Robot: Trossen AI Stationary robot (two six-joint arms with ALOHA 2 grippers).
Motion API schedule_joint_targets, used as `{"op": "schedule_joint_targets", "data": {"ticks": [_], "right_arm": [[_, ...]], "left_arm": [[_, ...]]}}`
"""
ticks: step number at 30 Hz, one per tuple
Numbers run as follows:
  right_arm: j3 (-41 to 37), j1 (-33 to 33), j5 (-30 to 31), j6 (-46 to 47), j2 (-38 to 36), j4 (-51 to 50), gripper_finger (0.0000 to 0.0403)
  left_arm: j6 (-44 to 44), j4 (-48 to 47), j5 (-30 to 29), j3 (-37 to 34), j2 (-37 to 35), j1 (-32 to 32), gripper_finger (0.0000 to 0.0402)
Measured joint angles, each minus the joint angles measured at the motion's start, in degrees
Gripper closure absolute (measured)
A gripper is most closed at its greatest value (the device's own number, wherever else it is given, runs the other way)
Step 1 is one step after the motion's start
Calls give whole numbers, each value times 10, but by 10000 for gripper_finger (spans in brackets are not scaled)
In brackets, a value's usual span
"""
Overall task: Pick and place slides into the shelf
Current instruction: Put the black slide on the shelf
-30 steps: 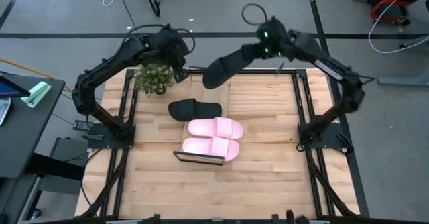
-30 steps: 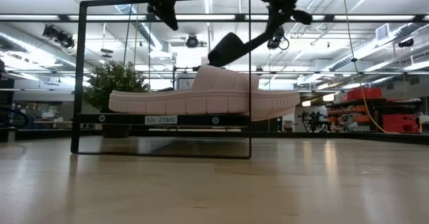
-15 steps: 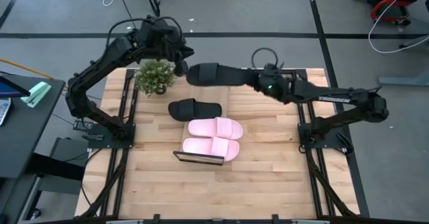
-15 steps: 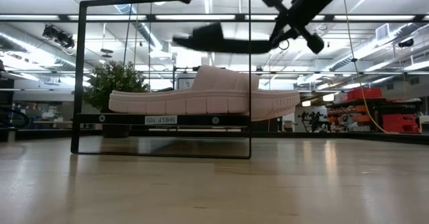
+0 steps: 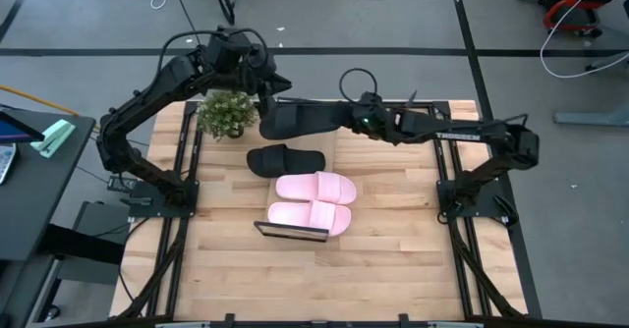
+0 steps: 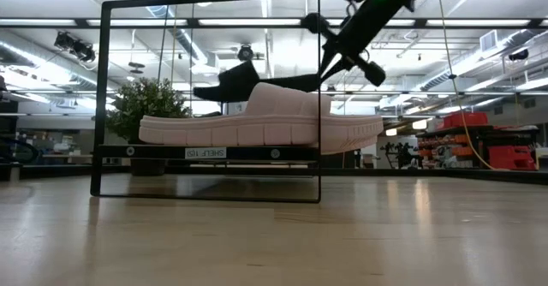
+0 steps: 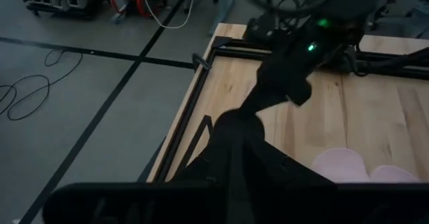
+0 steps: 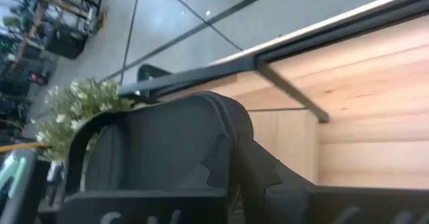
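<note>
My right gripper (image 5: 346, 115) is shut on a black slide (image 5: 295, 120) and holds it in the air over the far part of the table. The second black slide (image 5: 285, 159) lies sole down just beyond the two pink slides (image 5: 316, 186) (image 5: 310, 215). The pink ones rest side by side on the shelf (image 6: 257, 152), whose black wire end (image 5: 292, 232) faces the near edge. My left gripper (image 5: 267, 79) hovers above the held slide's free end, apart from it. The left wrist view looks down on that slide (image 7: 248, 157) and the right gripper (image 7: 275, 93). My right gripper pinches the black slide by its heel end (image 8: 201, 137), away from the strap (image 6: 240, 76), with a finger (image 8: 241, 170) against it. The fingers come from the table's right, slanting slightly down. The slide is lifted clear and lies nearly level, its strap end pointing to the table's left.
A small potted plant (image 5: 228, 112) stands at the table's far left corner, close to the held slide and under my left arm. Black frame rails (image 5: 440, 151) run along the table's sides. Bare wood (image 5: 324, 279) lies near the front edge.
My right gripper has swung the black slide from a steep tilt to nearly level. It has then carried the slide toward the table's left and down, closer to the plant and the shelf. My left gripper has shifted slightly toward the far edge.
</note>
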Motion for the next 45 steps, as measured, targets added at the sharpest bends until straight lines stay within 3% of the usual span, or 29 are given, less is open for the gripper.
{"op": "schedule_joint_targets", "data": {"ticks": [13,34,45], "right_arm": [[66,-10,-32,22,101,0,391],[66,-21,-31,56,111,-5,391],[65,-24,-57,76,167,44,391]], "left_arm": [[0,14,0,0,1,-27,388],[2,14,0,0,1,-36,391],[2,19,0,0,1,-36,377]]}}
